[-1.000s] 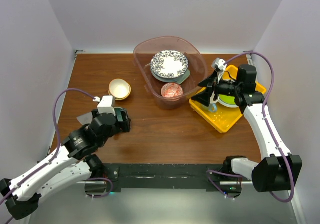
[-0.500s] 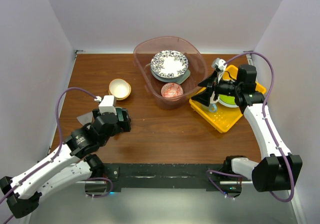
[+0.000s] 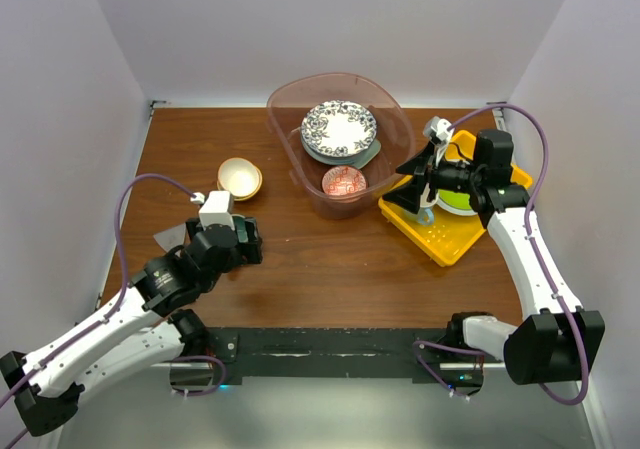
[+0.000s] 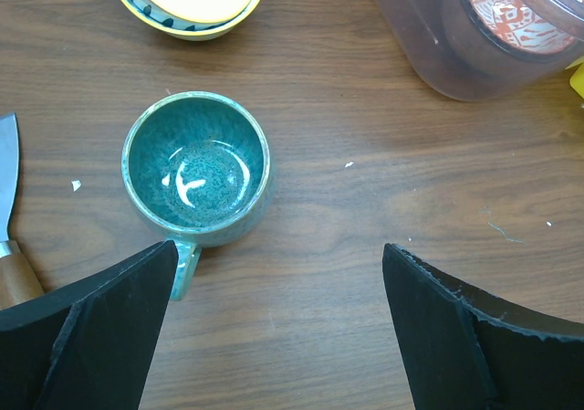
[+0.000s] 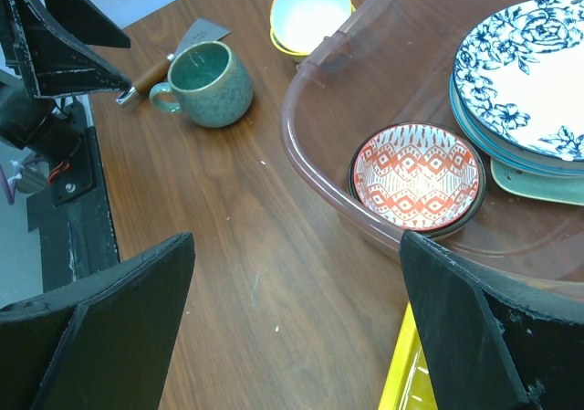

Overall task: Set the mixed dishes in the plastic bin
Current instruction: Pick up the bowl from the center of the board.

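Observation:
The plastic bin (image 3: pixel 290 104) stands at the back centre and holds a blue floral plate (image 3: pixel 340 126) stacked on other plates, a pale mint tray (image 5: pixel 538 187) beneath them, and a red patterned bowl (image 5: pixel 418 175). On the table to its left sit a tan bowl (image 3: pixel 240 177) and a teal mug (image 4: pixel 196 168). My left gripper (image 4: pixel 278 255) hovers open just near of the mug, whose handle lies by the left finger (image 4: pixel 100 328). Open and empty, my right gripper (image 5: pixel 297 246) hangs beside the bin's right side, over the yellow tray's edge.
A yellow perforated tray (image 3: pixel 447 237) with a lime-green plate (image 3: pixel 456 202) lies right of the bin, under the right arm. A wooden-handled scraper (image 4: pixel 9 209) lies left of the mug. White walls close in the table on three sides.
The left arm has barely moved. The right arm has not moved.

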Robot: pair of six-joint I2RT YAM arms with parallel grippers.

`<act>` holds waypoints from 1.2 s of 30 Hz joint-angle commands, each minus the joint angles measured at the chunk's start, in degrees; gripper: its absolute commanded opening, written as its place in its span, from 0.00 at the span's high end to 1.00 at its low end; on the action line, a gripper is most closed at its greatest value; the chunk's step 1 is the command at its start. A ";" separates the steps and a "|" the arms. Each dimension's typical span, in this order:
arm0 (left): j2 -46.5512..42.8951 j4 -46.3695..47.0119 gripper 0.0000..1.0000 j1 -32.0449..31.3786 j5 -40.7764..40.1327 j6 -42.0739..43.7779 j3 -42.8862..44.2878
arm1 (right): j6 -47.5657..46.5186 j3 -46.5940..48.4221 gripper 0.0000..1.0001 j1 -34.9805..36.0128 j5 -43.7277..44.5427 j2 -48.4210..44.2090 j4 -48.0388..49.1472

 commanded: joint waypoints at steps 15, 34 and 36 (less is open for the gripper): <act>2.32 3.90 0.00 1.45 -1.61 1.13 0.44 | -0.99 0.85 0.02 -0.15 -1.63 -0.14 0.31; 5.13 8.21 0.00 5.40 1.55 3.95 -0.35 | -1.35 1.03 0.02 -0.24 -1.72 -0.14 0.05; 5.22 8.56 0.00 5.84 1.72 4.21 -0.44 | -1.43 1.03 0.02 -0.15 -1.72 -0.14 -0.13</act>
